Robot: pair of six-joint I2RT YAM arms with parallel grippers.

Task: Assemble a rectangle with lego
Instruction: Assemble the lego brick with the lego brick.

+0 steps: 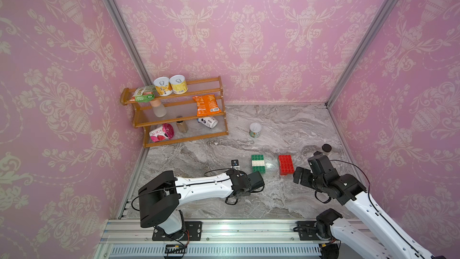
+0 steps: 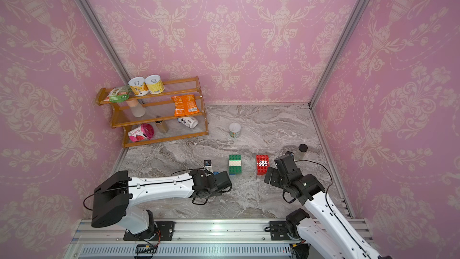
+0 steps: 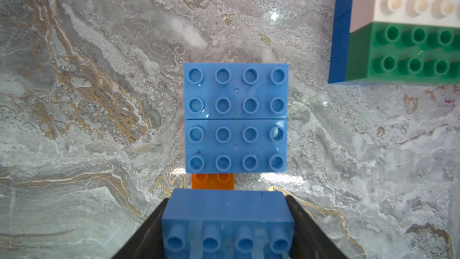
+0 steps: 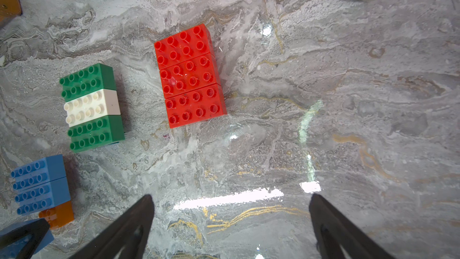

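2 yellow tins (image 1: 163,87) atop wooden rack (image 1: 199,137)

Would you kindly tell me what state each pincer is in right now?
Left pincer: closed, holding a blue brick.
Right pincer: open, holding nothing.

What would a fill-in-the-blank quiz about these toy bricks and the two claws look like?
1. The left gripper is shut on the held brick, whose colour is ____.
2. In the stack with green ends, the middle brick on top is ____.
3. The red block shows ____ bricks side by side on top.
4. The right gripper stands ____, with nothing between its jaws.
Missing words: blue; white; three; open.
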